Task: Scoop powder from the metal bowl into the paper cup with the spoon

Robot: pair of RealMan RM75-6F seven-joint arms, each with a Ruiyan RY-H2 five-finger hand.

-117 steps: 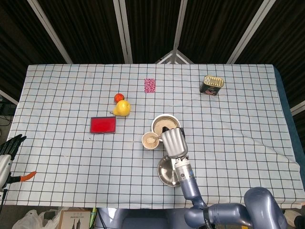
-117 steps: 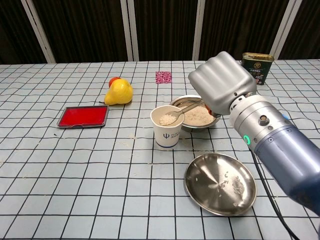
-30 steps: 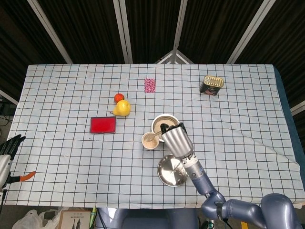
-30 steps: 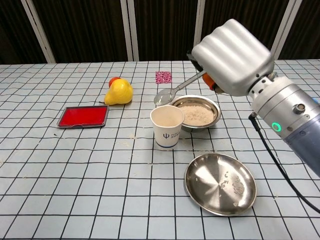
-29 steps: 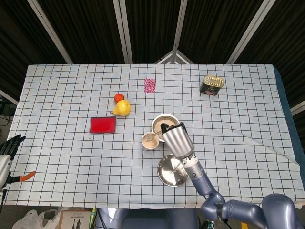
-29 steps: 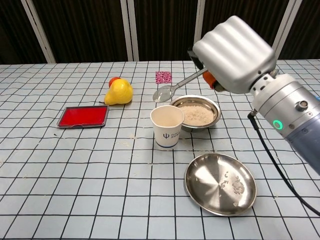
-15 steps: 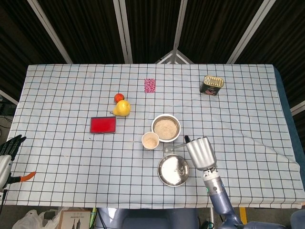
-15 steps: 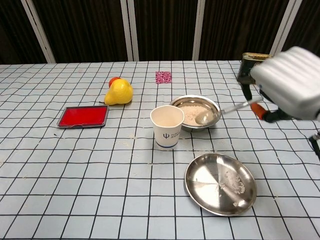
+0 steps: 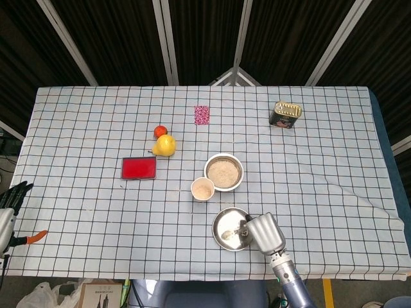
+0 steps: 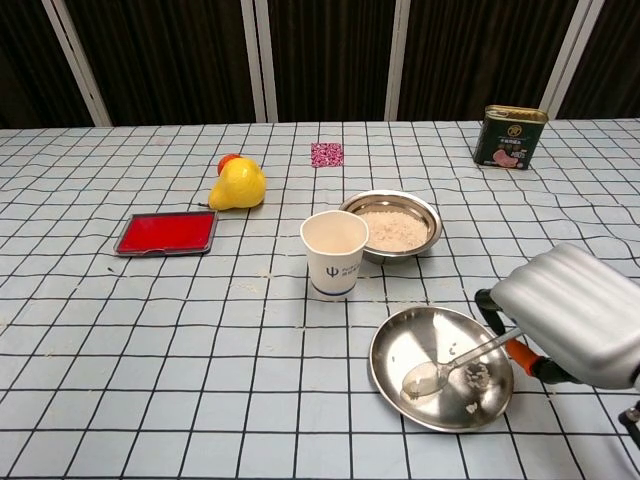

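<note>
The metal bowl of pale powder stands mid-table, with the white paper cup just in front of it to the left. The cup has powder in it in the head view. Nearer the front edge lies a shallow metal plate with a little powder in it. My right hand is low at the plate's right side and holds the spoon by its handle. The spoon's scoop rests inside the plate. My left hand hangs off the table's far left edge, fingers apart and empty.
A yellow pear with a red fruit behind it and a flat red tray lie to the left. A green can stands at the back right, a pink tag at the back centre. The thumb of my left hand has an orange tip.
My right hand carried the spoon from over the cup, past the powder bowl, down toward the front edge. The spoon's scoop now sits in the plate. The left hand stayed put.
</note>
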